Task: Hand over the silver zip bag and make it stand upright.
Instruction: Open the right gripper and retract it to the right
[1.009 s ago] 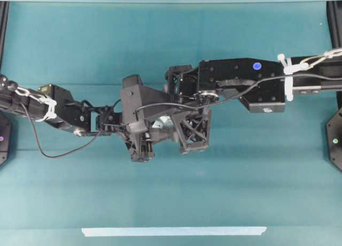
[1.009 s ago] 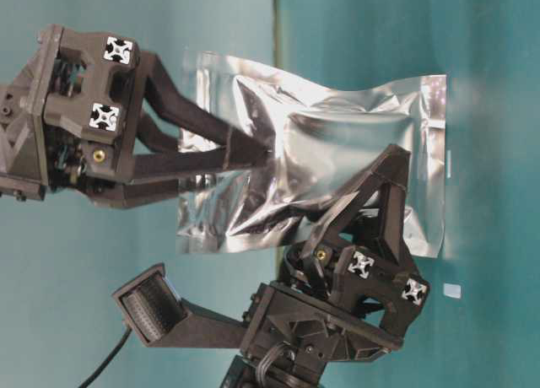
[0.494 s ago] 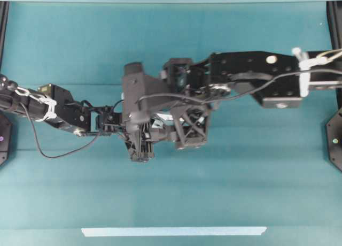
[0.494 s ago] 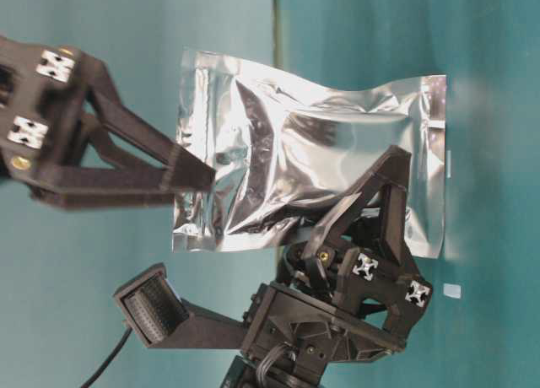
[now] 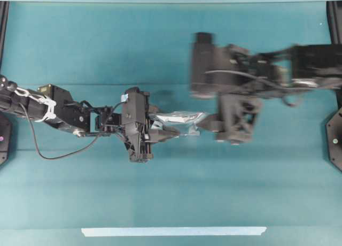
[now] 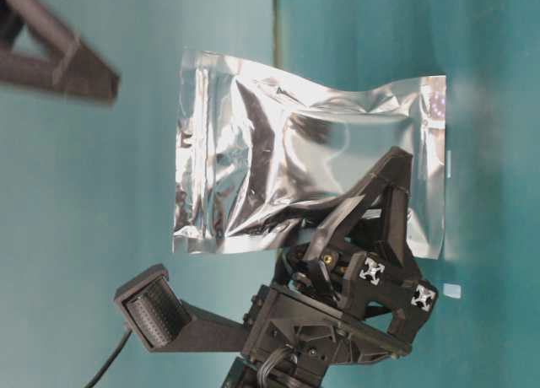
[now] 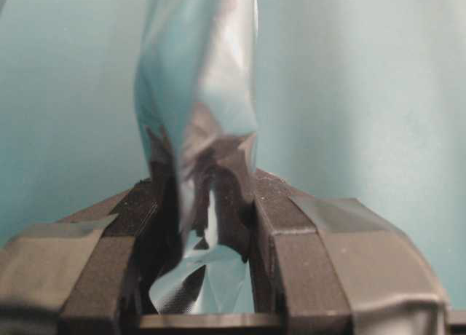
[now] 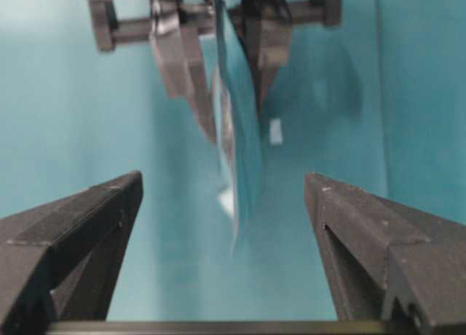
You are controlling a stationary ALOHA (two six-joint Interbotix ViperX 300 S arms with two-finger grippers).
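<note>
Pulled back wide open, right gripper (image 8: 222,204) has released the silver zip bag (image 6: 295,169); left gripper (image 5: 170,132) holds it.

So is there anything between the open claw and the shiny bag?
Nothing. In the right wrist view, the right gripper is open, with only bare teal table between it and the silver zip bag.

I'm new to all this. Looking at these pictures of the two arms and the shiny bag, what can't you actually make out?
- Right gripper: motion-blurred overhead; only a tip shows at table level, cut by the edge.
- Shiny crinkled silver zip bag: its lower edge is hidden behind the left gripper at table level.
- Whether the bag touches the teal table: undecidable anywhere.
</note>
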